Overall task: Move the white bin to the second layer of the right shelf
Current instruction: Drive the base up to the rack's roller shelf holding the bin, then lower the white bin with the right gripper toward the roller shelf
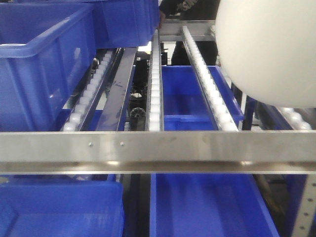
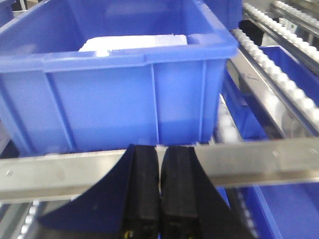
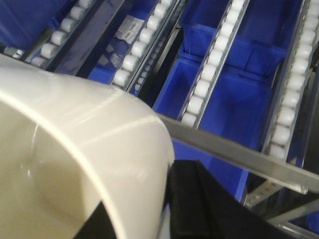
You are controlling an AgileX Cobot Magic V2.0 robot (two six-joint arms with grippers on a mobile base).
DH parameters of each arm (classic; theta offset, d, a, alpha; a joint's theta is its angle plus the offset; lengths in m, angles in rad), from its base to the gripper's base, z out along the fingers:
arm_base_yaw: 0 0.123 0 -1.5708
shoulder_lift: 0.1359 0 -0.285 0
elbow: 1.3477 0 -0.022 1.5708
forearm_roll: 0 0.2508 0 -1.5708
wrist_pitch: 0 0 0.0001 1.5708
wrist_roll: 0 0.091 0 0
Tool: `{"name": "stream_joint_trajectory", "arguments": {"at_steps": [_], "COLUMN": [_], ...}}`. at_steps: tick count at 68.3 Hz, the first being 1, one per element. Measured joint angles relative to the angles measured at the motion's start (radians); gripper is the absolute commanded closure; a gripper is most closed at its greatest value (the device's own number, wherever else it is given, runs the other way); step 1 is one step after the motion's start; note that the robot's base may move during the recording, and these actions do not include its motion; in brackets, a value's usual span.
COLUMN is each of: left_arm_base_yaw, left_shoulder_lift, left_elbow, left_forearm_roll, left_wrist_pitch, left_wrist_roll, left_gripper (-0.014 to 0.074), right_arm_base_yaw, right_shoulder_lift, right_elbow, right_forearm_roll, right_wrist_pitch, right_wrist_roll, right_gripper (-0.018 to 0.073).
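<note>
White bin (image 1: pixel 269 49), clamped in right tool (image 3: pixel 167 209), hangs above roller lanes (image 1: pixel 210 84) beside blue crates (image 1: pixel 44 64).

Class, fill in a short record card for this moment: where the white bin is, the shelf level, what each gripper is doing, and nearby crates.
white bin: held up above the roller lanes, upper right in the front view
right shelf second layer: roller lanes behind a flat steel rail
right gripper: jaws over the bin's rim
left gripper: jaws together, empty
blue crate: on the rollers at left, white contents
</note>
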Motion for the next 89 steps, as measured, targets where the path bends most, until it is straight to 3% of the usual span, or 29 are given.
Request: {"name": "stream_joint_trajectory", "arguments": {"at_steps": [89], "left_arm_base_yaw": [0.0], "left_shoulder_lift": [0.0], "left_elbow": [0.0], "left_forearm_roll": [0.0], "left_wrist_pitch": [0.0], "left_wrist_roll": [0.0], "left_gripper": [0.0512], "right_arm_base_yaw": [0.0], "right_shoulder_lift": [0.0], "right_elbow": [0.0], "right_forearm_roll": [0.0], "right_wrist_pitch": [0.0], "right_wrist_roll": [0.0], "right_gripper": [0.0503]}}
